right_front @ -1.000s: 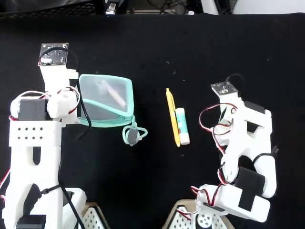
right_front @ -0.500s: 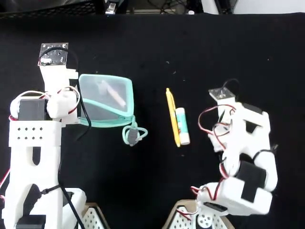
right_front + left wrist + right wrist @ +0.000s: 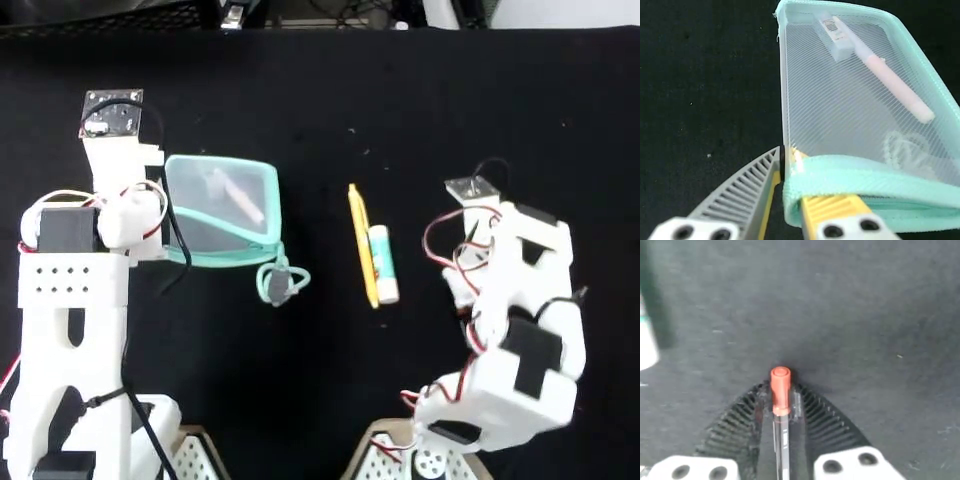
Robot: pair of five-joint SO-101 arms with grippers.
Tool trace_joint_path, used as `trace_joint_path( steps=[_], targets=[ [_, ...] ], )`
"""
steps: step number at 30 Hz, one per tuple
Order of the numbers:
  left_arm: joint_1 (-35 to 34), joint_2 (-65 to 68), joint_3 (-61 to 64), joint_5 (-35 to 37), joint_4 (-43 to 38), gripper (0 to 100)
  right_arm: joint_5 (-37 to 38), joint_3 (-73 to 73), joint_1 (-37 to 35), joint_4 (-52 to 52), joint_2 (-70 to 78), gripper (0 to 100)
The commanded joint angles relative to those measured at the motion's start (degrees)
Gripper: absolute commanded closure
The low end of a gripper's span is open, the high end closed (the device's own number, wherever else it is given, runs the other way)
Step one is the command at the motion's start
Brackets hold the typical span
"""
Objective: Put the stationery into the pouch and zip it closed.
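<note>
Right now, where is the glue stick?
In the high view, the glue stick lies mid-table, just right of the yellow pen, between the pouch and the right arm.

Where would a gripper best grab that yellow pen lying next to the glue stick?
Grip the yellow pen on its half toward the far edge of the table, coming straight down from above and closing across its thin shaft. It lies flat, and the glue stick lies close beside its nearer half, leaving room on both sides only at the far half.

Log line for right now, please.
left gripper: shut on pouch | right gripper: shut on red-capped pen | yellow pen, glue stick: side by side on table
</note>
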Motion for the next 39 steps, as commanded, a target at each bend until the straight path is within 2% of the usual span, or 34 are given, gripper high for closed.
trace_joint_path(
  steps=[1,4,7,9,13,17,19,23,28,34,39],
  targets=[
    [-0.2,0.1,-0.1,-0.5,-0.9,97,0.5,0.8,0.4,4.7,-14.2,98.6],
    [-0.2,0.1,-0.1,-0.5,-0.9,97,0.1,0.6,-0.3,11.2,-27.8,98.6],
    [-0.2,0.1,-0.1,-0.5,-1.0,97,-0.4,-0.7,-4.0,15.9,-41.0,98.6],
    [-0.2,0.1,-0.1,-0.5,-1.0,97,-3.8,-2.2,-8.2,17.8,-49.0,98.6],
    [-0.2,0.1,0.0,-0.5,-1.0,97,-14.7,-6.7,-19.9,18.4,-60.9,98.6],
    [-0.2,0.1,0.0,-0.5,-1.0,97,-31.3,-7.6,-28.1,10.1,-67.2,98.6],
    [-0.2,0.1,0.0,-0.5,-1.0,97,-35.6,-6.0,-32.9,5.4,-68.6,98.3],
    [-0.2,0.1,0.0,-0.5,-0.9,97,-36.7,-1.3,-45.4,-4.2,-70.1,98.4],
    [-0.2,0.1,0.0,-0.5,-0.9,97,-36.5,5.8,-55.2,-14.8,-74.2,98.4],
    [-0.2,0.1,0.7,-0.5,-1.2,97,-36.2,6.6,-62.9,-19.8,-80.8,98.4],
    [-0.2,0.1,0.7,-0.5,-1.1,97,-36.2,11.4,-64.4,-29.8,-80.7,98.1]
  ],
)
